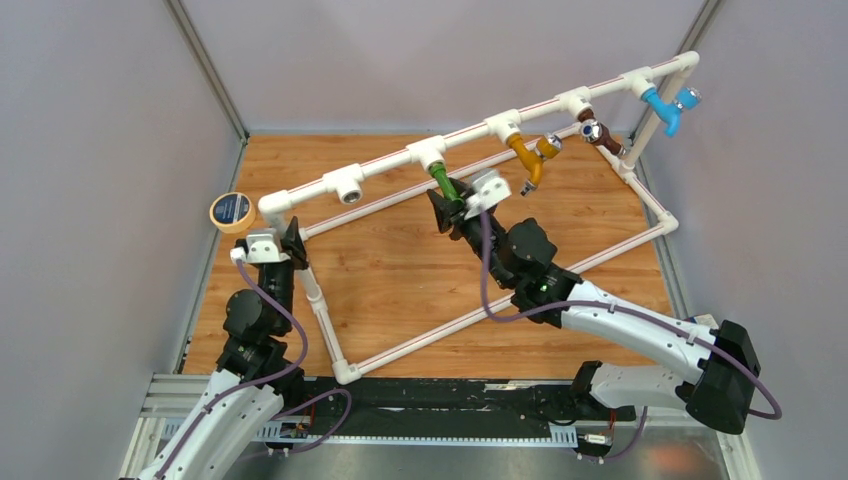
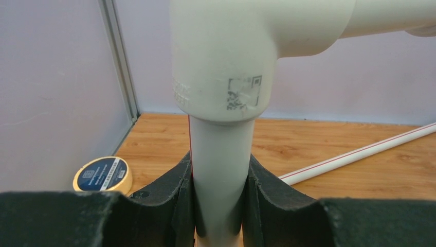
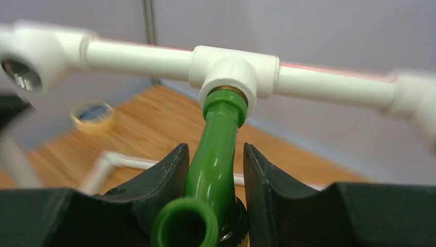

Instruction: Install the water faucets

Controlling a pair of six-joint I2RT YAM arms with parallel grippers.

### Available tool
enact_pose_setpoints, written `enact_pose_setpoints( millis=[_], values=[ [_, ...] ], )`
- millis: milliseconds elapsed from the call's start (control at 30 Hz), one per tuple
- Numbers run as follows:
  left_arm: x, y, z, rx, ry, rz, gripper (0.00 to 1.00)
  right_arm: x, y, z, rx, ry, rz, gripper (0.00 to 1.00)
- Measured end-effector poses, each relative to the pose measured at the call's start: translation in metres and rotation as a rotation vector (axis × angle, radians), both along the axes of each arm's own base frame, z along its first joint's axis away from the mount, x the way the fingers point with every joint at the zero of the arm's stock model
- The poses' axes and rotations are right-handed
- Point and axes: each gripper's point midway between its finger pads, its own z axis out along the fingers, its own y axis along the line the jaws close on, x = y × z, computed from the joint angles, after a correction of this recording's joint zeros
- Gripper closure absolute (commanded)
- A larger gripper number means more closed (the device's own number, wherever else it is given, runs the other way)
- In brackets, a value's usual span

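The green faucet (image 1: pixel 444 183) hangs tilted from a white T-fitting (image 1: pixel 427 153) on the raised pipe, with its brass thread at the fitting's mouth (image 3: pixel 226 90). My right gripper (image 1: pixel 452 214) is shut on the green faucet (image 3: pixel 216 149), one finger on each side of its body. Orange (image 1: pixel 530 155), brown (image 1: pixel 600 135) and blue (image 1: pixel 668 105) faucets sit in fittings further right. My left gripper (image 1: pixel 290 240) is shut on the white upright pipe (image 2: pixel 221 154) at the frame's left corner, below an elbow (image 2: pixel 226 51).
An open T-fitting (image 1: pixel 345 185) sits on the raised pipe left of the green one. A roll of tape (image 1: pixel 231 211) lies by the left wall. The white pipe frame (image 1: pixel 480 310) rests on the wooden floor, with grey walls on three sides.
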Motion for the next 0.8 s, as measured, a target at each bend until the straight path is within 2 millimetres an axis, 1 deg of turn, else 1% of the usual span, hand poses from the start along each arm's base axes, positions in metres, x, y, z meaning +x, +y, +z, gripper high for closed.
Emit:
enact_pose_setpoints(
  millis=[100, 133, 167, 200, 267, 300, 333, 367, 400, 433, 467, 533, 600, 700, 800],
  values=[
    [0.000, -0.002, 0.000, 0.003, -0.002, -0.013, 1.00, -0.004, 0.005, -0.005, 0.504, 0.314, 0.026, 1.00],
    [-0.001, -0.004, 0.000, 0.004, -0.002, -0.018, 1.00, -0.005, 0.006, -0.005, 0.681, 0.421, 0.038, 1.00],
    [-0.001, -0.005, 0.000, 0.005, -0.002, -0.027, 1.00, -0.006, 0.008, -0.003, 0.815, 0.500, 0.050, 1.00],
    [0.000, -0.007, 0.001, 0.007, -0.003, -0.034, 1.00, -0.006, 0.008, 0.000, 0.985, 0.589, 0.062, 0.97],
    [-0.001, -0.010, 0.001, 0.007, -0.004, -0.050, 1.00, -0.006, 0.007, 0.003, 1.195, 0.696, 0.076, 0.78],
    [-0.001, -0.011, 0.001, 0.006, -0.004, -0.055, 1.00, -0.005, 0.007, 0.005, 1.264, 0.729, 0.083, 0.64],
    [-0.001, -0.011, 0.001, 0.007, -0.004, -0.057, 1.00, -0.006, 0.006, 0.006, 1.319, 0.757, 0.091, 0.55],
    [-0.001, -0.012, 0.001, 0.007, -0.004, -0.058, 1.00, -0.006, 0.006, 0.007, 1.356, 0.777, 0.099, 0.49],
    [-0.001, -0.012, 0.000, 0.007, -0.004, -0.059, 1.00, -0.006, 0.006, 0.007, 1.382, 0.792, 0.104, 0.38],
    [-0.001, -0.011, 0.000, 0.005, -0.003, -0.053, 1.00, -0.006, 0.003, 0.009, 1.417, 0.797, 0.103, 0.21],
    [-0.001, -0.009, 0.000, 0.002, -0.002, -0.047, 1.00, -0.004, -0.005, 0.012, 1.458, 0.786, 0.094, 0.00],
    [-0.001, -0.008, 0.000, 0.001, -0.001, -0.043, 1.00, -0.001, -0.027, 0.020, 1.532, 0.746, 0.080, 0.00],
    [-0.001, -0.008, 0.000, 0.000, -0.001, -0.041, 1.00, -0.003, -0.049, 0.030, 1.573, 0.700, 0.080, 0.00],
    [-0.001, -0.008, 0.000, 0.001, -0.001, -0.040, 1.00, -0.016, -0.066, 0.041, 1.570, 0.653, 0.108, 0.00],
    [-0.001, -0.008, 0.000, 0.001, 0.000, -0.040, 1.00, -0.027, -0.078, 0.046, 1.484, 0.597, 0.115, 0.00]
  ],
)
